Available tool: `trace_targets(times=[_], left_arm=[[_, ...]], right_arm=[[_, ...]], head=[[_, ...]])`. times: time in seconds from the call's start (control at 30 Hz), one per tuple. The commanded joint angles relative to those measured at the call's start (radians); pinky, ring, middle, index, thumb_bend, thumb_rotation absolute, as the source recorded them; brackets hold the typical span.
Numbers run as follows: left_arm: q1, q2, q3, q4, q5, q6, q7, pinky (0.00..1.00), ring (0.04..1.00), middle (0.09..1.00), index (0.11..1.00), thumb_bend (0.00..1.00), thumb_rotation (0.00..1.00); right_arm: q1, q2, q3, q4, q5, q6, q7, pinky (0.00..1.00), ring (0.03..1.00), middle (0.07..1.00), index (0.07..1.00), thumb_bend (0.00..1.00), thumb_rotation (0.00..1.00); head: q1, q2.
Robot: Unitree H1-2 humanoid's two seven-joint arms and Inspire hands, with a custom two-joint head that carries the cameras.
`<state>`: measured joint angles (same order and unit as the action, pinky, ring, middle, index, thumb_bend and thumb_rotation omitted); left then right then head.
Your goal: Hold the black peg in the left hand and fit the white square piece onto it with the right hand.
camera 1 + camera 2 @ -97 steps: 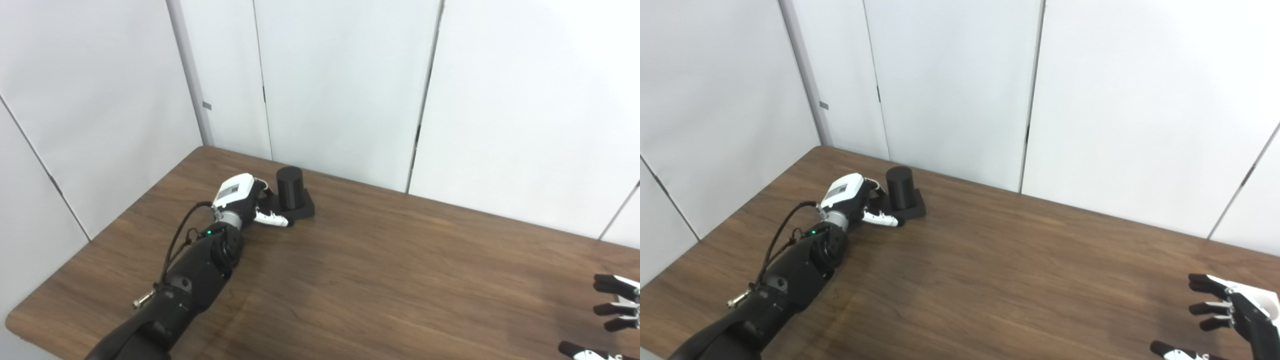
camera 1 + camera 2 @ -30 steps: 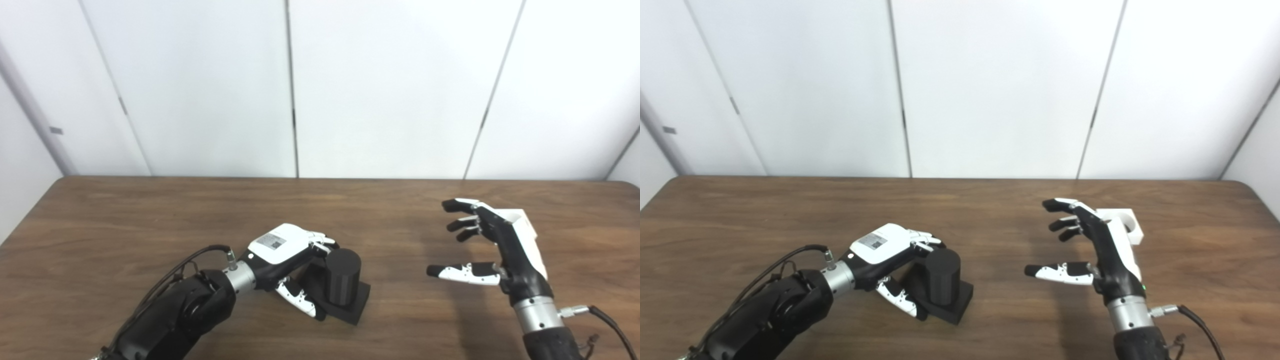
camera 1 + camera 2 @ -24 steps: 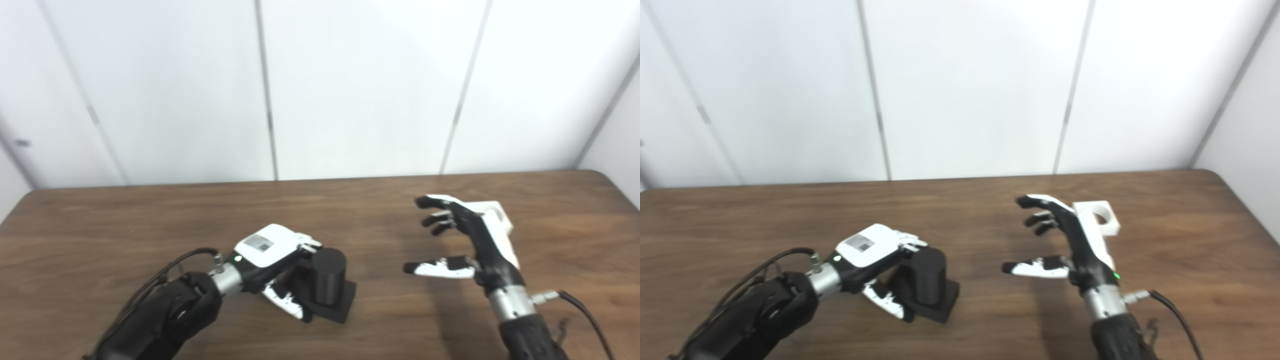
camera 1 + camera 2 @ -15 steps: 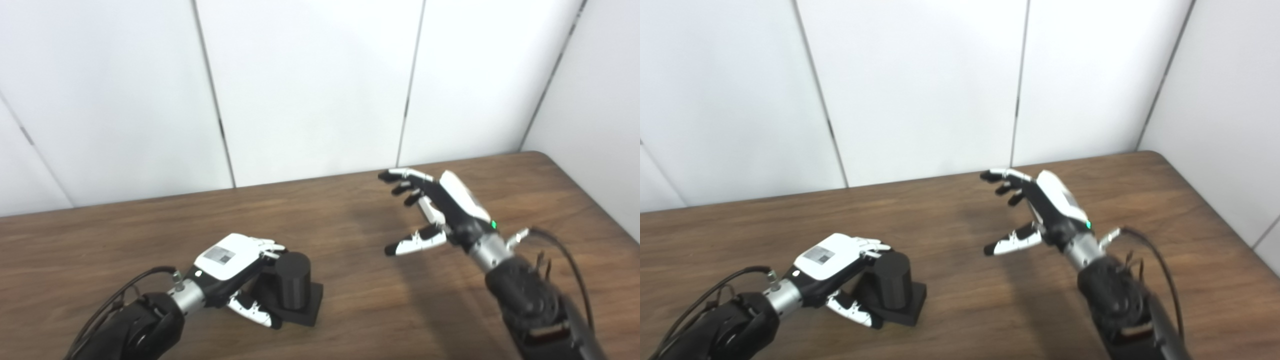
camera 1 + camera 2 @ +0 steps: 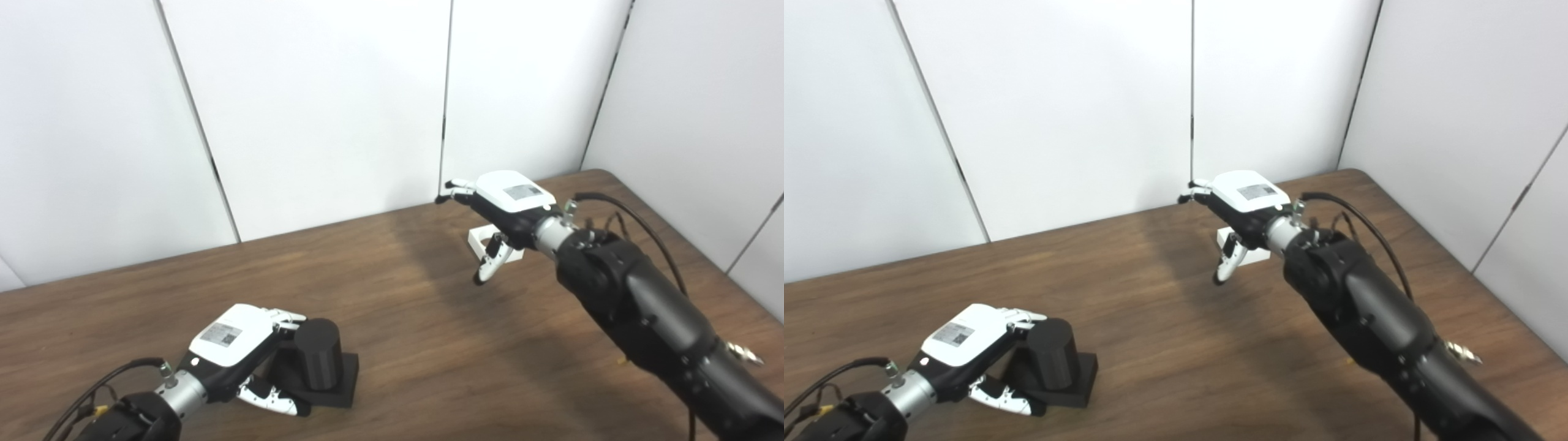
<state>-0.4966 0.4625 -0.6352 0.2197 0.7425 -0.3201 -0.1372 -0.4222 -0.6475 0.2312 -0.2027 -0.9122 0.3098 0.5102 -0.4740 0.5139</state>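
Observation:
The black peg [image 5: 317, 352] is a cylinder on a square black base, standing on the wooden table [image 5: 404, 324] at the lower left. My left hand [image 5: 239, 343] is closed around it, fingers against the cylinder and thumb along the base's front. The white square piece [image 5: 479, 237] lies on the table at the back right, mostly hidden under my right hand [image 5: 499, 208]. That hand hovers palm down just over the piece, fingers spread and thumb pointing down, holding nothing. The same scene shows in the right eye view, with the peg [image 5: 1053, 355] and the piece [image 5: 1224, 237].
White wall panels [image 5: 318, 104] close off the back and right side of the table. The table's rounded back right corner [image 5: 603, 174] is near the right hand. A black cable [image 5: 637, 214] loops off the right forearm.
The camera has swung to the right. My right hand has turned from upright to palm down and moved over the white piece. My left hand has kept its hold on the peg.

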Motion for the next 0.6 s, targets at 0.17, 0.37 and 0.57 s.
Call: trace_targets(times=[0.17, 0.37, 0.57], left_arm=[[0.053, 0.039, -0.032, 0.043, 0.069, -0.032, -0.051, 0.77, 0.815, 0.818, 0.489, 0.52, 0.06], [0.057, 0.041, -0.025, 0.041, 0.068, -0.036, -0.047, 0.77, 0.817, 0.816, 0.489, 0.52, 0.06], [0.059, 0.042, -0.019, 0.038, 0.069, -0.039, -0.05, 0.76, 0.818, 0.818, 0.489, 0.52, 0.06]], right_arm=[[-0.147, -0.034, 0.018, 0.137, -0.119, -0.019, 0.0, 0.88, 0.948, 0.949, 0.851, 0.87, 0.08], [-0.218, -0.03, 0.056, 0.274, -0.164, -0.024, 0.002, 0.89, 0.957, 0.947, 0.847, 0.89, 0.09], [-0.262, -0.029, 0.086, 0.357, -0.167, -0.017, 0.032, 0.91, 0.961, 0.951, 0.854, 0.89, 0.1]], head=[[0.0, -0.003], [-0.004, -0.003], [-0.004, -0.003]])
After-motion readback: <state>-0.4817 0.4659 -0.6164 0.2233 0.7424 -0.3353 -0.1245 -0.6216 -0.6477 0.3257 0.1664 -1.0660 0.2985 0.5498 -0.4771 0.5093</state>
